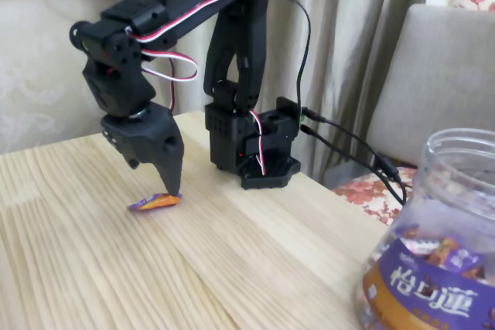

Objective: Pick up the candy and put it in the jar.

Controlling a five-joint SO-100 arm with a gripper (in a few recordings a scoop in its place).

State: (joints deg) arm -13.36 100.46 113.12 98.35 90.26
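Fingertips of the black two-finger gripper [172, 188] touch the right end of the small purple-and-orange wrapped candy [153, 202], lying lengthwise leftward on the pale wooden table [232, 268], well apart from the large clear plastic jar [437, 245].

candy [154, 202]: 1 loose on table [116, 268] | jar [433, 253]: 1 | arm: 1, gripper [172, 189]: 1 | chair [441, 83]: 1

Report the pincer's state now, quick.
Pincer: down at the table, its tip on the candy, which lies on the wood. Closed on it or not: cannot be told from this fixed view.
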